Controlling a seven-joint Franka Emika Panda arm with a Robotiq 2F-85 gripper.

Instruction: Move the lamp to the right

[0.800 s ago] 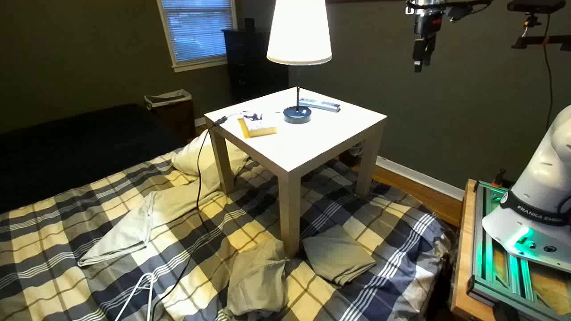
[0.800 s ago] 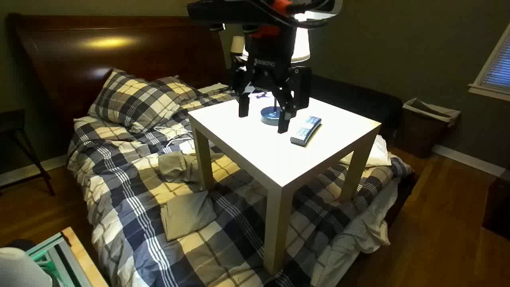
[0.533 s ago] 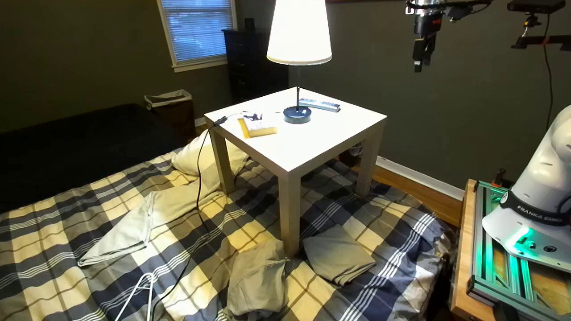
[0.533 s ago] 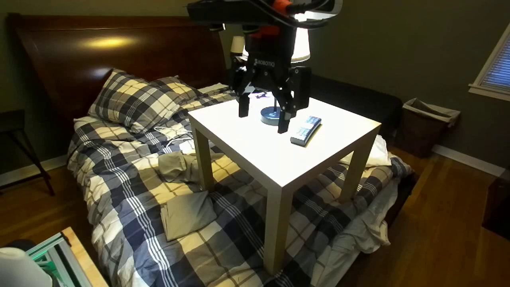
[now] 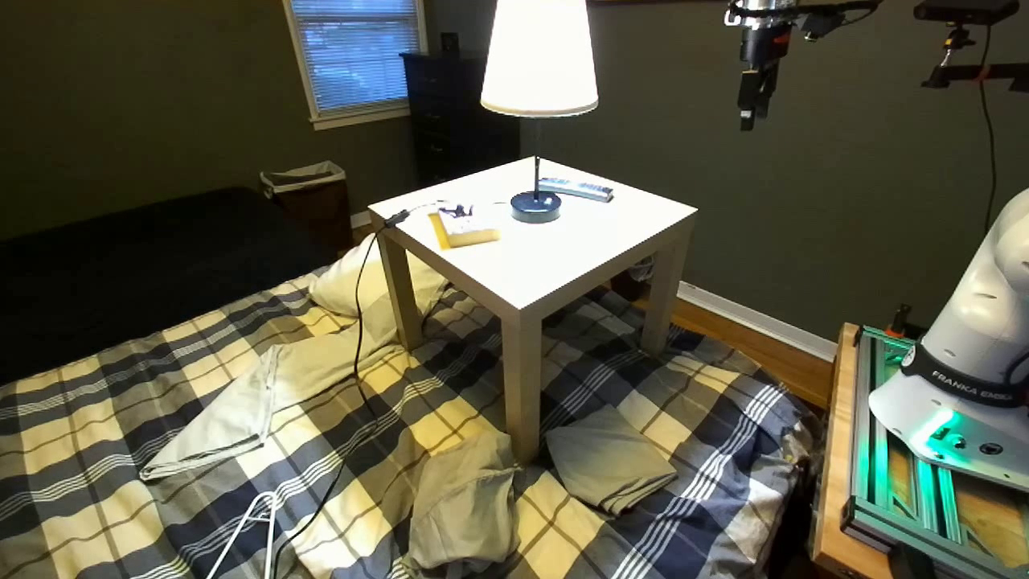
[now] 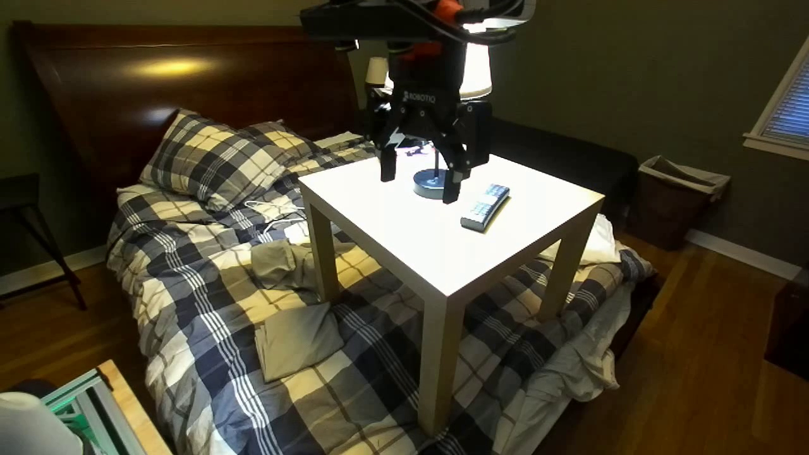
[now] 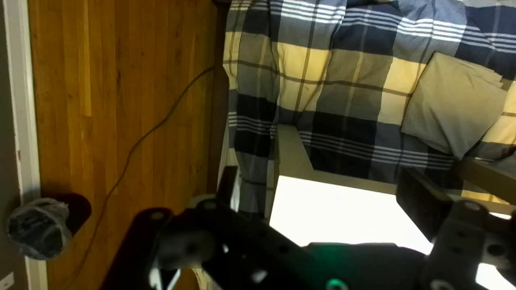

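in an exterior view, from the left, one finger (image 6: 388, 167) of the gripper (image 6: 419, 183) is seen, spread wide from its mate; past the gap between them, the base of the lamp (image 6: 428, 186) is seen, set upright on the white table (image 6: 436, 253), well apart from the fingers; further right of them a remote (image 6: 485, 207) is laid. since the earlier frame the gripper has been shifted slightly towards the lamp, itself unmoved.

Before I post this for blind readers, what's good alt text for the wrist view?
Open, empty fingers span the lower half, partly hiding a bright white tabletop. A folded cloth lies on a plaid bedspread at upper right; a cable crosses the wooden floor at left.
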